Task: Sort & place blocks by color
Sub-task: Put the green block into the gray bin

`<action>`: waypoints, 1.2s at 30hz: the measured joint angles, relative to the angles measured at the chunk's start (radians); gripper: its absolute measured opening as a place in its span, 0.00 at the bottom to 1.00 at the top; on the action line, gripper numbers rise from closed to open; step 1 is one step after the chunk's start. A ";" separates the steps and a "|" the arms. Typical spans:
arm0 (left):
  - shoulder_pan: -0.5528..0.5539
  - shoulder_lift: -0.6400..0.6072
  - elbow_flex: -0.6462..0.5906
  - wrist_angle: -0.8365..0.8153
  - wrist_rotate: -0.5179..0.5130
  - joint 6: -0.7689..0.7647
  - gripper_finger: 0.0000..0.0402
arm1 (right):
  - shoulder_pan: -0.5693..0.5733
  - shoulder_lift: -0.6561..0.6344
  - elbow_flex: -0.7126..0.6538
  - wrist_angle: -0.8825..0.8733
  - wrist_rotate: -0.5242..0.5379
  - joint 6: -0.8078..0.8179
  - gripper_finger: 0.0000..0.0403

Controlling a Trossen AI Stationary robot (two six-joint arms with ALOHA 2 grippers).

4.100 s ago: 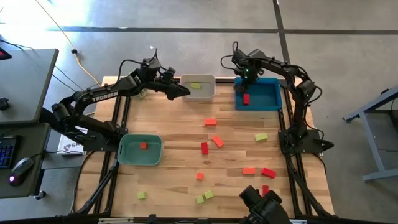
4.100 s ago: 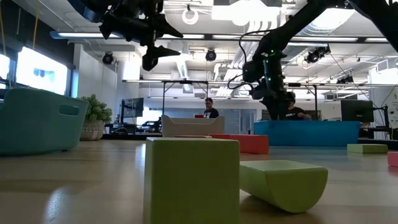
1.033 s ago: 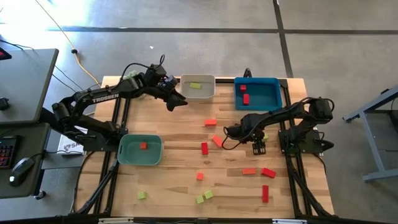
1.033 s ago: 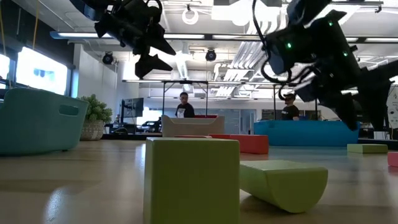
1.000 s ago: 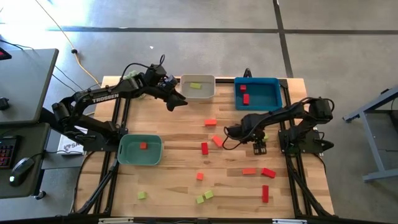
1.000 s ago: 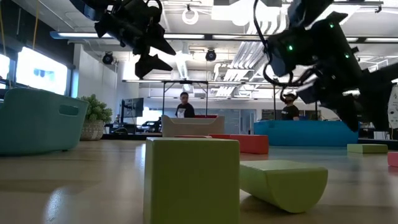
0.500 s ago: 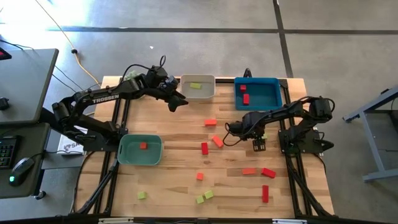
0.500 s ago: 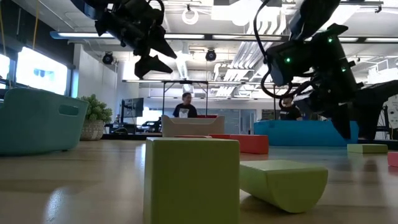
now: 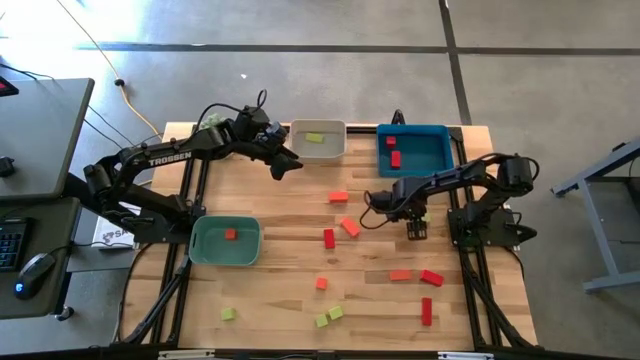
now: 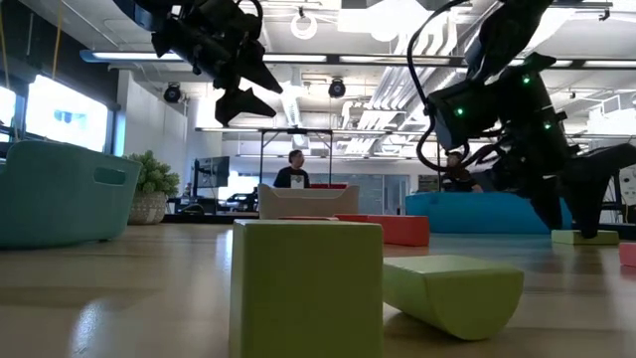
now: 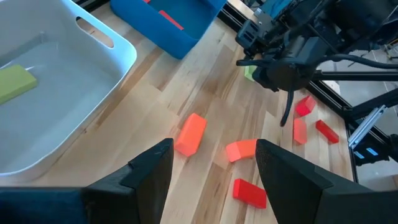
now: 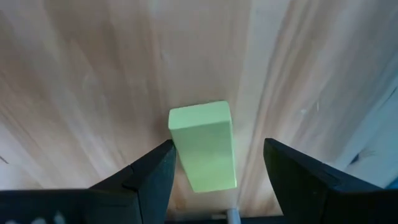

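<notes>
While my right gripper [image 12: 214,163] is hanging low over the yellow-green block [image 12: 203,146] on the right side of the table [image 9: 280,195], its fingers are standing spread with the block lined up in the gap between them and nothing pinched yet. I am judging the risk from here to be in the descent: the block is lying slightly askew to my fingers, so if I am coming down off-centre one finger could be landing on its top or nudging it sideways instead of straddling it, and a shallow pinch could be letting it slip on the lift. My left gripper [image 11: 211,168] is waiting in the air near the white bin [image 9: 318,140], its fingers also apart and holding nothing; if both arms are reaching toward that bin together, they could be crowding each other. As for the containers, the white bin is holding one yellow-green block [image 9: 315,137], the blue bin [image 9: 414,151] is holding two red blocks [image 9: 393,151], and the green bin [image 9: 225,242] near the left arm's base is holding one orange block [image 9: 231,235]. Other red, orange and yellow-green blocks are lying scattered across the bare wood, so most of the sorting is, by my reckoning, not yet done.
</notes>
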 joint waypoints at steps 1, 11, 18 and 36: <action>0.000 0.000 0.000 0.000 0.000 0.000 0.54 | -0.004 0.000 0.000 0.003 0.000 0.000 0.58; 0.000 0.000 0.000 0.000 0.000 0.021 0.54 | -0.016 0.041 0.005 0.067 -0.020 0.010 0.53; 0.000 0.000 0.000 0.000 0.000 0.035 0.54 | -0.016 0.097 0.023 0.047 -0.031 0.068 0.36; 0.002 0.000 0.000 -0.001 0.000 0.035 0.54 | -0.017 0.105 0.161 0.002 -0.113 0.322 0.24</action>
